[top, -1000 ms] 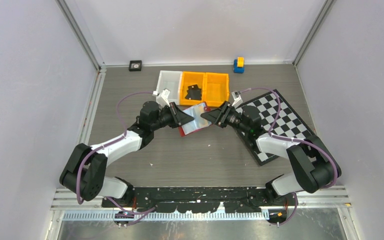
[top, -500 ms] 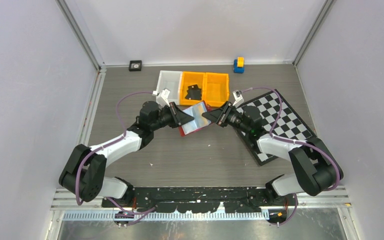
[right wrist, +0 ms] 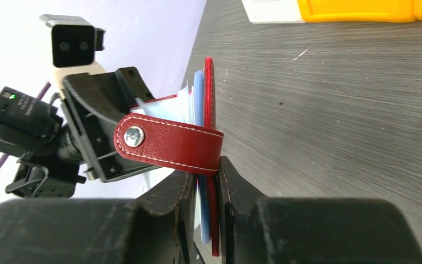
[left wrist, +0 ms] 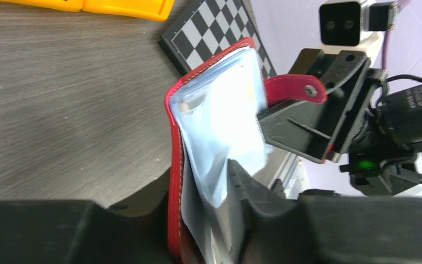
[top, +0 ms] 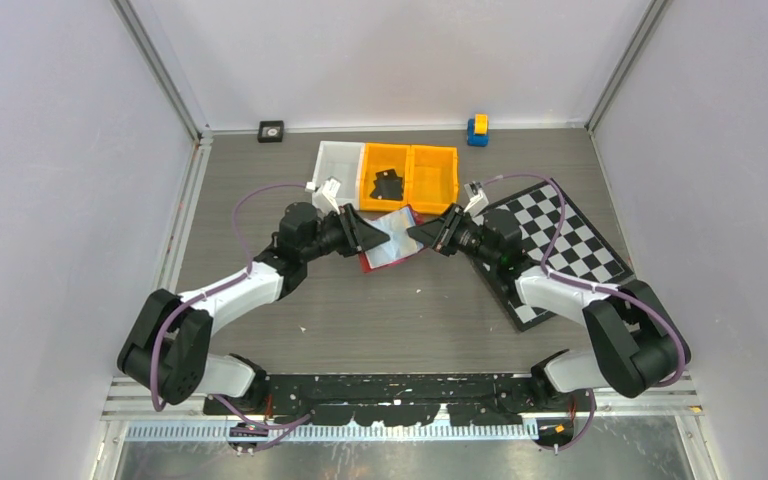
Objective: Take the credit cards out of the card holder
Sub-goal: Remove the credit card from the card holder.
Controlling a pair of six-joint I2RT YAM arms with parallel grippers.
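The red card holder (top: 392,240) hangs above the table between my two grippers, open, with its pale bluish sleeves facing up. My left gripper (top: 365,235) is opening around its left end; the left wrist view shows the red edge (left wrist: 171,137) and the sleeves (left wrist: 225,121) running between my fingers (left wrist: 209,220). My right gripper (top: 422,233) is shut on the right end; the right wrist view shows my fingers (right wrist: 206,187) clamping the red cover and sleeves just below the snap tab (right wrist: 170,143). No tan credit cards show; any in the sleeves are hidden.
A white bin (top: 338,165) and two orange bins (top: 410,178), the left one holding black pieces, stand just behind the card holder. A chequered board (top: 560,240) lies under the right arm. A blue and yellow block (top: 477,129) and a small black square (top: 271,130) sit at the back wall.
The card holder and both grippers have barely moved. The left gripper has begun to open and the right has closed.
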